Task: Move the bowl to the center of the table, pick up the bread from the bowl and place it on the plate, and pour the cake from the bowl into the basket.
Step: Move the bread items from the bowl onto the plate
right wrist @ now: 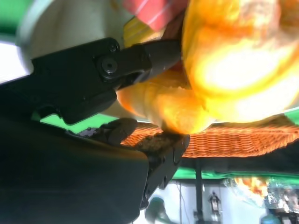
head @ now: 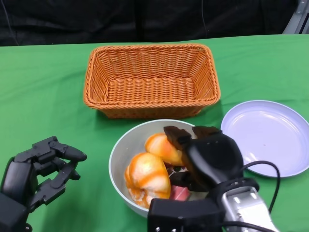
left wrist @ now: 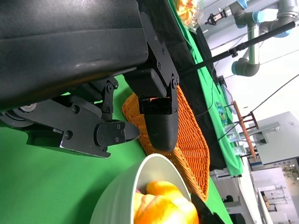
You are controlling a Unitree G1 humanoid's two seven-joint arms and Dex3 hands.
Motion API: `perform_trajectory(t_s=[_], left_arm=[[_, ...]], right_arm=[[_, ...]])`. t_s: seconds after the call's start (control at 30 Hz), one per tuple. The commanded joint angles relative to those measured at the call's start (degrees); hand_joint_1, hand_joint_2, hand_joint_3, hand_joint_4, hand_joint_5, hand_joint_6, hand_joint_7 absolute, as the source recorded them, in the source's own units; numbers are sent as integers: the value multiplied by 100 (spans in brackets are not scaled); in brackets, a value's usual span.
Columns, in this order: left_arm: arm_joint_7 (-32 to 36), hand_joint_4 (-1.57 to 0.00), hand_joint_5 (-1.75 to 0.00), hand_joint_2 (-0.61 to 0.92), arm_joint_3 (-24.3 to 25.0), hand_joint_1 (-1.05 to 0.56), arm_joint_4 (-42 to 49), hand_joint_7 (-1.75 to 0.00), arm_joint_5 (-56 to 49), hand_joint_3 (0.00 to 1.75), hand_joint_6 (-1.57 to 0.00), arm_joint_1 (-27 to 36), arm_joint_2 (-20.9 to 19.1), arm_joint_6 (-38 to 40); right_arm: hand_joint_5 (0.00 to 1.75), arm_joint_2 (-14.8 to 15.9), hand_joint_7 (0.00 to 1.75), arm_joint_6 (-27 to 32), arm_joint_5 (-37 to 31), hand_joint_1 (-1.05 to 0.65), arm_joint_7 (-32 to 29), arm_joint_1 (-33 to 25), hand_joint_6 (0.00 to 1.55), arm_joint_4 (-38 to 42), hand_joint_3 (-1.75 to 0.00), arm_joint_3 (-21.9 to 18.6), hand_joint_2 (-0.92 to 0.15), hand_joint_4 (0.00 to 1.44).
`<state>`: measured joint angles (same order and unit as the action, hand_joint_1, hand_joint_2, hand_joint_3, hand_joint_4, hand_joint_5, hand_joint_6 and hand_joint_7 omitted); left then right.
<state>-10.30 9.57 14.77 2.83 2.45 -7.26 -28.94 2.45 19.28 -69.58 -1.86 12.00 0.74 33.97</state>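
A pale bowl (head: 120,145) stands near the table's front, just before the basket. It holds two orange-glazed breads, the smaller one (head: 163,147) behind the larger one (head: 147,176), and a pink and dark cake piece (head: 179,193). My right hand (head: 212,157) reaches into the bowl from the right. In the right wrist view the smaller bread (right wrist: 163,107) sits loose between a finger (right wrist: 149,56) and the thumb (right wrist: 159,140), still down in the bowl. My left hand (head: 41,171) hovers over the cloth left of the bowl, fingers mostly closed and holding nothing.
A woven orange basket (head: 151,79) stands behind the bowl. A lilac plate (head: 270,135) lies to the right of the bowl, close beside my right hand. Green cloth covers the table, with a dark backdrop beyond its far edge.
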Motion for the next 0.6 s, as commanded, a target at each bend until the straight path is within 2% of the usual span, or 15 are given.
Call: perform_trajectory(t_s=[0.03, 0.2, 0.27, 0.3, 0.33, 0.37, 0.4, 0.43, 0.47, 0.53, 0.57, 0.6], left_arm=[[87, -76, -143, 83, 10, -1, -45, -103, -24, 55, -85, -8, -76, -44], [96, -77, -144, 82, -5, 0, -42, -102, -54, 57, -85, -2, -71, -68], [108, -77, -145, 81, -10, 0, -63, -102, -79, 58, -86, 7, -64, -84], [113, -77, -145, 80, -12, 0, -79, -103, -89, 59, -86, 13, -61, -82], [117, -77, -145, 80, -13, 0, -89, -103, -95, 59, -86, 17, -60, -77], [106, -77, -145, 80, -9, 0, -65, -103, -78, 59, -86, 4, -59, -85], [104, -77, -146, 80, -7, 0, -39, -103, -74, 60, -86, -8, -61, -93], [113, -76, -146, 80, -3, 1, -10, -103, -86, 61, -85, -19, -65, -106], [122, -76, -145, 79, -2, 1, 8, -103, -95, 61, -85, -26, -69, -115], [130, -76, -145, 79, -3, 1, 21, -103, -103, 61, -85, -31, -80, -117], [127, -77, -145, 78, -6, 0, 22, -103, -99, 62, -85, -32, -87, -113], [125, -77, -145, 78, -7, 0, 22, -103, -96, 62, -85, -32, -92, -110]], right_arm=[[4, 8, 0, 89, -179, -84, -252, 92, 42, 361, -16, 160, -92, 51], [7, 23, 2, -24, -91, -75, -785, 176, 45, 704, -11, 266, -92, 59], [16, 44, 5, -222, 103, -61, -1142, 145, 55, 798, -5, 225, -91, 79], [19, 60, 5, -313, 186, -57, -1303, 138, 58, 849, -4, 211, -91, 84], [29, 73, 5, -367, 238, -52, -1404, 140, 62, 888, -2, 207, -91, 88], [46, 102, 3, -462, 308, -49, -1563, 149, 64, 954, -1, 191, -92, 84], [92, 140, 6, -573, 383, -40, -1723, 158, 75, 1012, -1, 166, -92, 74], [116, 178, 11, -704, 461, -35, -1910, 171, 83, 1076, -1, 138, -92, 67], [136, 205, 23, -796, 520, -31, -2046, 183, 86, 1127, -1, 122, -92, 62], [146, 246, 52, -977, 622, -29, -2303, 218, 76, 1225, -1, 95, -92, 59], [145, 266, 64, -1076, 679, -30, -2425, 237, 76, 1273, -4, 76, -92, 60], [144, 280, 69, -1149, 723, -31, -2515, 254, 76, 1313, -5, 63, -92, 60]])
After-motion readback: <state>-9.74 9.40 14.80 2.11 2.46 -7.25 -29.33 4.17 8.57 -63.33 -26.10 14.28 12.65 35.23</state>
